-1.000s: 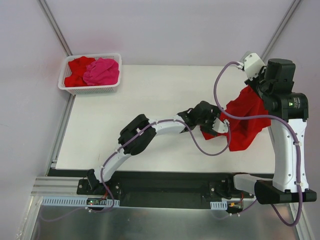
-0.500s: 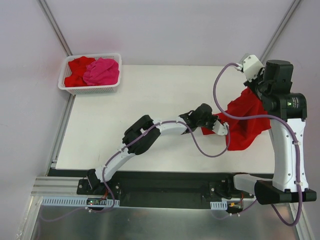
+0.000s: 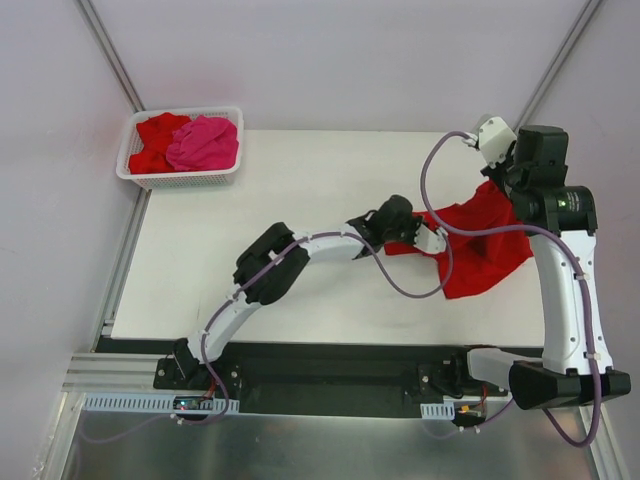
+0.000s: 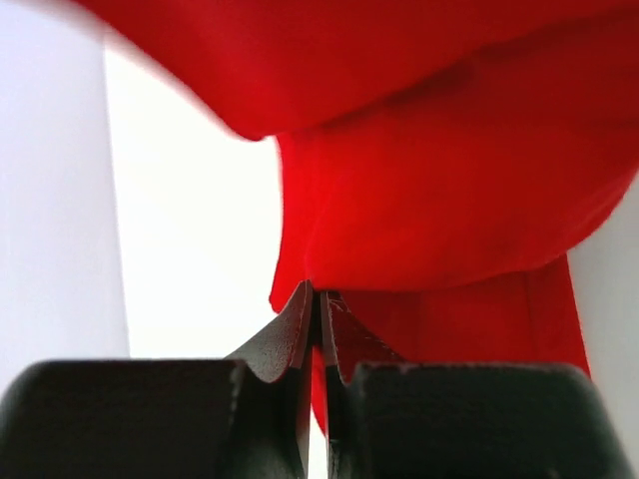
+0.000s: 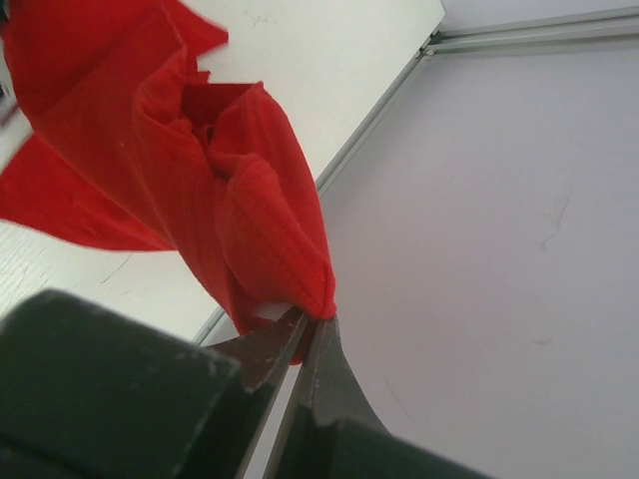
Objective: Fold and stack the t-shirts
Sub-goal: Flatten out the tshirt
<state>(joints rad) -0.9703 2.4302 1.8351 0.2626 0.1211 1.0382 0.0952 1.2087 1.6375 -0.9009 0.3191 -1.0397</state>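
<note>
Left gripper point(image 3: 430, 240), jaws apart a second ago, now pinched on left edge of red t-shirt point(image 3: 482, 252); arm stretched across table point(image 3: 300, 180). Right gripper point(image 5: 315, 321) clamped on same shirt, holding it above table's right side

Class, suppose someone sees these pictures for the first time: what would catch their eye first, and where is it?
A bright red t-shirt hangs over the right side of the table, pinched by the left gripper at one edge and the right gripper at another. At the far left corner, a white lattice basket holds a hot pink t-shirt beside a second red t-shirt.
</note>
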